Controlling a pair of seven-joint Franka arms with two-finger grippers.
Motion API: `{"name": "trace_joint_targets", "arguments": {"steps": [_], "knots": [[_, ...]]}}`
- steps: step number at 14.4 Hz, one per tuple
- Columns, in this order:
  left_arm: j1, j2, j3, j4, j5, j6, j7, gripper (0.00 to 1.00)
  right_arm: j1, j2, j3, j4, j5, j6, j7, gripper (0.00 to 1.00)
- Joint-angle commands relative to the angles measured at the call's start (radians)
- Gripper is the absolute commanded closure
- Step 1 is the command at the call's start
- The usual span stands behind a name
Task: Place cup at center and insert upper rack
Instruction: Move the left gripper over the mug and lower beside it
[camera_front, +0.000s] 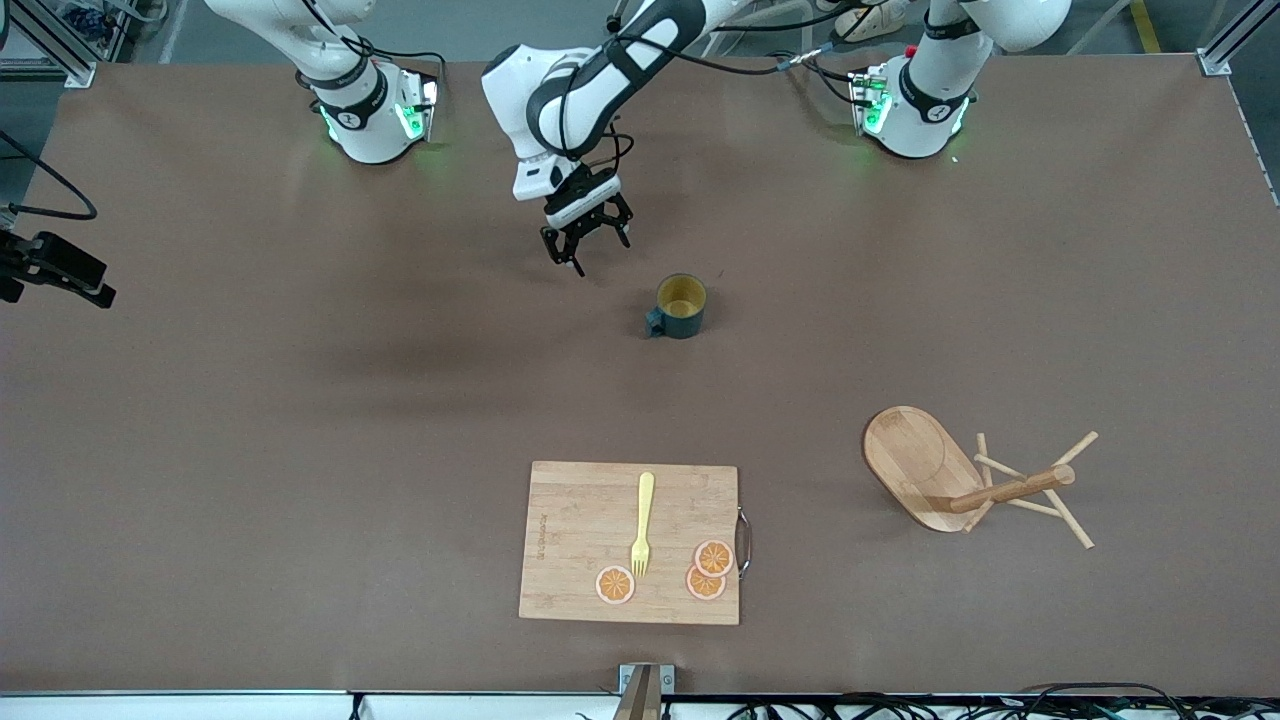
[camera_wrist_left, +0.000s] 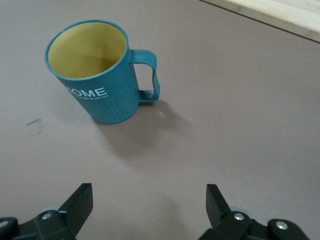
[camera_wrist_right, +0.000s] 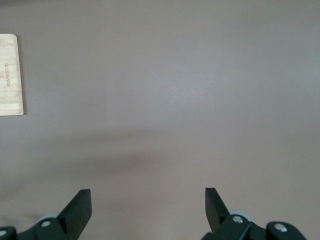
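The cup stands upright near the middle of the table. It is dark teal outside and mustard-yellow inside, with its handle turned toward the right arm's end. In the left wrist view the cup carries white capitals reading "OME"; a first letter before them is cut by the curve of the wall and only partly shows.

The left gripper hangs over bare table just beside the cup, toward the robots' bases. Its jaws are spread wide with nothing between them, and only the two dark fingertips show at the edge of the left wrist view.

The right gripper is likewise spread wide and empty over bare table. In the front view I cannot place it with certainty: the right arm rises out of the frame at the top, and the arm waits.

The upper rack lies tipped on its side, nearer the front camera than the cup and toward the left arm's end. Its oval base stands on edge and its pegs splay out on the table.

The cutting board lies nearer the front camera than the cup. It bears a yellow fork and three orange slices, and has a metal handle on the edge facing the rack. A line of small print runs along its edge facing the right arm's end, too small to read. Only part of the board shows in each wrist view.
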Motion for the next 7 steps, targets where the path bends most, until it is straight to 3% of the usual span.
{"name": "trace_joint_targets", "arguments": {"steps": [1, 7], "knots": [[-0.036, 0.022, 0.033, 0.036, 0.018, -0.022, -0.025, 0.0, 0.008, -0.03, -0.004, -0.031, -0.022, 0.012, -0.008, 0.0], [-0.172, 0.071, 0.192, 0.038, 0.022, -0.045, -0.088, 0.0, 0.02, -0.03, -0.004, -0.028, -0.02, 0.014, -0.008, 0.0]]}}
